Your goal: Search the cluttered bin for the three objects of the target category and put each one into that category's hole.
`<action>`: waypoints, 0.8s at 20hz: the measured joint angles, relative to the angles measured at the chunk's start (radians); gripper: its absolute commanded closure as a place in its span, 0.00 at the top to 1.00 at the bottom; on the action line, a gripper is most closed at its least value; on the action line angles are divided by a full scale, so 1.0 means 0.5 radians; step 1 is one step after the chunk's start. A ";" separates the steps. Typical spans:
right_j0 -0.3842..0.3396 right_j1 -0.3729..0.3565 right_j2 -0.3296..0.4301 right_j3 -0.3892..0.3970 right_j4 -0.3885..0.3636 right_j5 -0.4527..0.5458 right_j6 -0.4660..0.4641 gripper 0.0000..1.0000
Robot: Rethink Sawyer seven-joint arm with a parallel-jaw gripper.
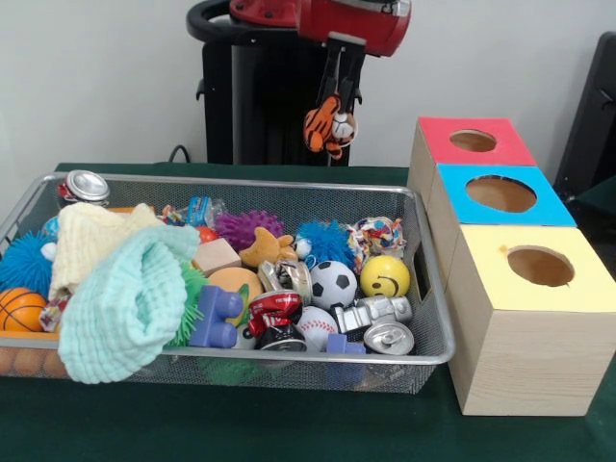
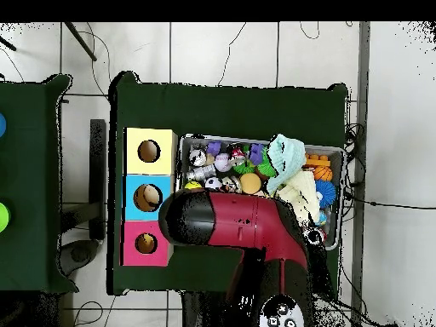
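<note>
While the wire bin (image 1: 435, 318) rests on the green tabletop (image 1: 289, 423), the jaws (image 1: 330, 123) grip an orange tiger toy (image 1: 325, 125). No writing is legible. The red-topped box's hole (image 1: 473, 141) lies nearby.

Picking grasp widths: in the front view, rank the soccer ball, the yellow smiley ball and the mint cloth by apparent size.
1. Mint cloth, clearly largest.
2. Soccer ball and yellow smiley ball: they look alike, so no ranking between them.

We are seeing a green-covered table (image 1: 192, 423) carrying a wire basket (image 1: 435, 318) of toys, and just beside it a row of three wooden boxes (image 1: 520, 356), standing directly on the cloth.
</note>
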 measured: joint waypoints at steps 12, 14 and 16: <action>0.000 -0.033 0.000 -0.010 -0.008 0.098 0.000 0.00; 0.000 -0.032 0.000 -0.010 -0.009 0.098 0.000 0.00; 0.004 -0.031 0.000 -0.009 -0.011 0.098 0.000 0.00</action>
